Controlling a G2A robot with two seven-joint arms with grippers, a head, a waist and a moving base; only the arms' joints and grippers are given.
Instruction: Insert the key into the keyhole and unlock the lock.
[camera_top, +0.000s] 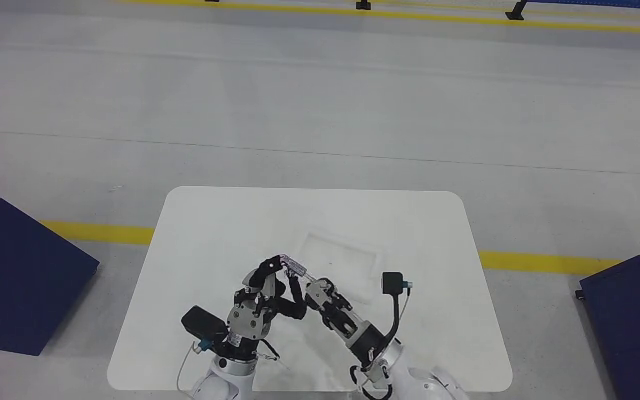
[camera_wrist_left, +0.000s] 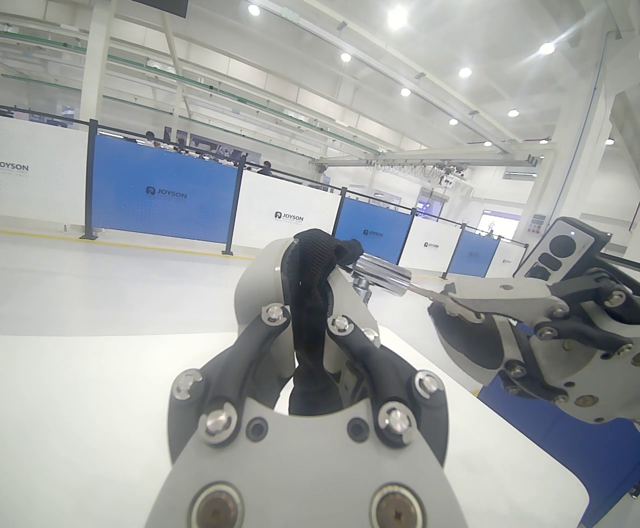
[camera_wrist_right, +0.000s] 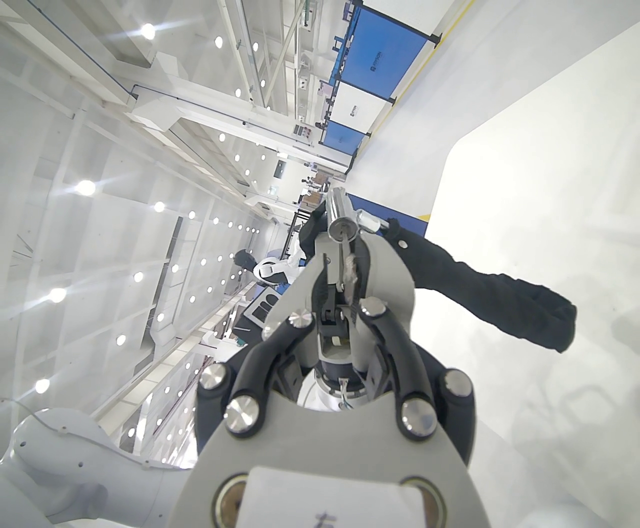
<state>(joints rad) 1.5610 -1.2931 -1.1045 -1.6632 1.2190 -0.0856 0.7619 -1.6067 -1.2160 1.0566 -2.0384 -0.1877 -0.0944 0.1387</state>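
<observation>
A silver cylinder lock (camera_wrist_left: 381, 273) with a black fabric-covered strap (camera_wrist_left: 307, 320) is held above the white table (camera_top: 420, 230). My left gripper (camera_wrist_left: 325, 260) is shut on it. My right gripper (camera_wrist_right: 346, 262) is letting go of the key (camera_wrist_right: 348, 265). The key's blade points into the keyhole on the end face of the lock (camera_wrist_right: 342, 220). In the left wrist view the right gripper (camera_wrist_left: 450, 299) comes in from the side, and the key (camera_wrist_left: 425, 291) meets the lock's end. From above, the left gripper (camera_top: 272, 272) and the right gripper (camera_top: 308, 284) meet at the lock (camera_top: 295, 266) over the table's front middle.
A faint rectangular outline (camera_top: 338, 250) marks the table behind the grippers. Dark blue barriers stand beyond the table's left (camera_top: 40, 280) and right (camera_top: 615, 300) sides. The strap's loose end (camera_wrist_right: 530, 310) hangs out past the lock.
</observation>
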